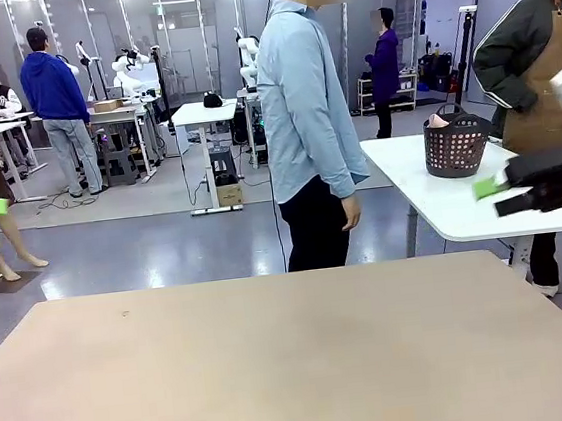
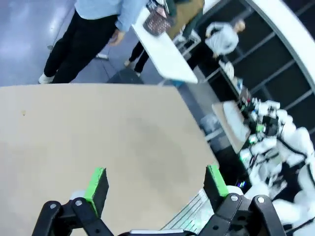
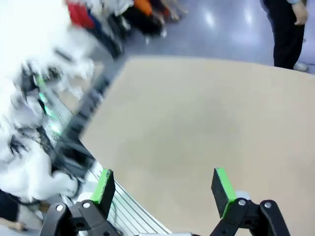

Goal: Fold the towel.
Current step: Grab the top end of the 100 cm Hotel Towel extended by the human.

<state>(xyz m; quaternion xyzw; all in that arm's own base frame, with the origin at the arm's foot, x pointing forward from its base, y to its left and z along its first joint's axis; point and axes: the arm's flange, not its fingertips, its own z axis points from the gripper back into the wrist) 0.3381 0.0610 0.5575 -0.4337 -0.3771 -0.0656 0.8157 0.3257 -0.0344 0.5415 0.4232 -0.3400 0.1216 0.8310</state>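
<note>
Beige table (image 1: 278, 372) in front of me, with a small dark mark (image 1: 124, 313) near its far left corner.

Left gripper (image 2: 155, 181): jaws spread wide, green strips on their outer sides, nothing between them. It hangs above the table, one finger over the top, the other out towards the side edge.

Right gripper (image 3: 162, 186): likewise spread wide, holding nothing, up over the table near its edge.

From the front both grippers sit at the picture's side edges, well apart from each other and clear of the tabletop.

Person (image 1: 306, 117) in a pale blue shirt and dark trousers stands at the far side, turned side-on, arms down.

Behind, to my right, is a white table (image 1: 431, 200). On it stands a dark perforated basket (image 1: 456, 150).

Towel (image 1: 437, 120): a pink lump inside the basket, poking above the rim on its left side. It is too small to read texture or hem. It is well apart from both grippers and from my table.

Second person (image 1: 538, 73), in a tan apron and dark jacket, stands by the white table, partly hidden behind my right gripper.
</note>
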